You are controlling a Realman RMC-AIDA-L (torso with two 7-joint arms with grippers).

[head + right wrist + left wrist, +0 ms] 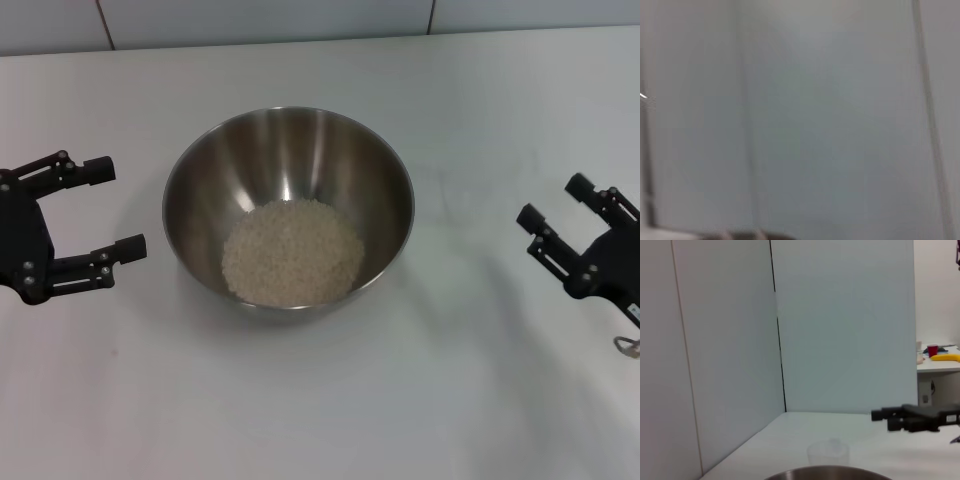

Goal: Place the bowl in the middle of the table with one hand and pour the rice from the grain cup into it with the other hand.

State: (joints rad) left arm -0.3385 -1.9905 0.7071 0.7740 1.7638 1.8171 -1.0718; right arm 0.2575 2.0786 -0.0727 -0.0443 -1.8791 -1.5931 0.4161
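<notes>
Grain cup (829,452) beyond bowl (827,473)

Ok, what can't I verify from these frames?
- Grain cup: only a faint shape beyond the bowl rim in the left wrist view; contents unreadable, and absent from the head view.
- Bowl: cut off by that view's bottom edge.
- Right wrist view: mostly blurred wall, only a sliver of table, no right gripper.

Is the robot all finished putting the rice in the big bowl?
It looks finished. The bowl sits mid-table with the rice heaped inside. The left gripper and right gripper both hang open and empty, one on each side. The grain cup shows faintly beyond the bowl in the left wrist view. Nothing seems left.
</notes>
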